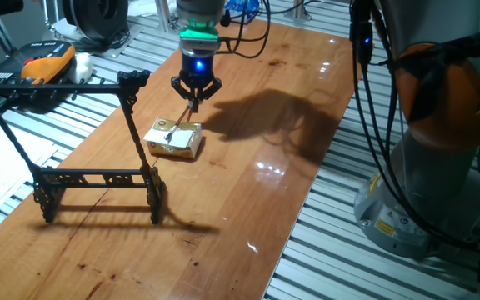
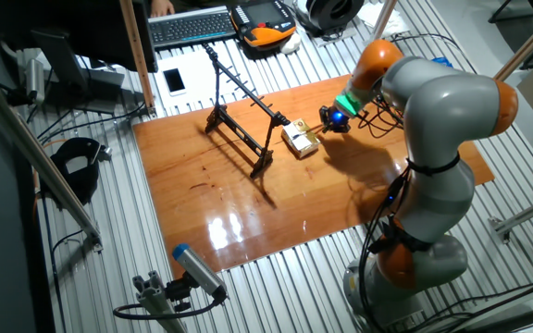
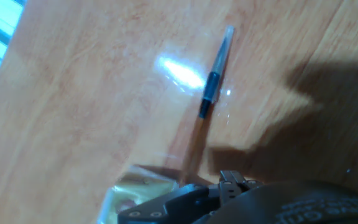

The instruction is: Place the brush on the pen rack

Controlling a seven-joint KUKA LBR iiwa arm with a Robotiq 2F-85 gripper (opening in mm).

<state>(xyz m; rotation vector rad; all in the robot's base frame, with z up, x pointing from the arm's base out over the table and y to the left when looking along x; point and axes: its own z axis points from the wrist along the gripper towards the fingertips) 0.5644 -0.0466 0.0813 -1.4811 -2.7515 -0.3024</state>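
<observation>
So here's where I'm at: my pincer [image 1: 195,93] is hanging over the far part of the desk [image 1: 248,208], fingers pointing down and drawn in together on the top end of the brush [image 1: 182,119]. From one fixed view it looks like I'm pinching it right at the handle end. The stick slants down and to the left from my fingertips, and its lower end sits over the top of the yellowish block [image 1: 174,140]. Can't honestly tell whether that end is touching the block or just above it.

In the hand view the brush [image 3: 211,87] runs away from me in a tilted line with a dark band partway along it and a paler end furthest out. It's pretty blurry. A corner of the yellowish block [image 3: 132,186] pokes in at the bottom left, next to the dark bulk of my own hand.

The pen rack [image 1: 98,177] stands upright on the desk, well apart from me on the left of that same fixed view. Its base rail is on the wood, its slanted uprights rise to the crossbar, and the block sits between it and my pincer.

The other fixed view shows the same lineup: pen rack [image 2: 243,116], then the block [image 2: 300,141] just beside its near end, then my pincer [image 2: 328,119] right beside the block. The brush is too thin to pick out there.
</observation>
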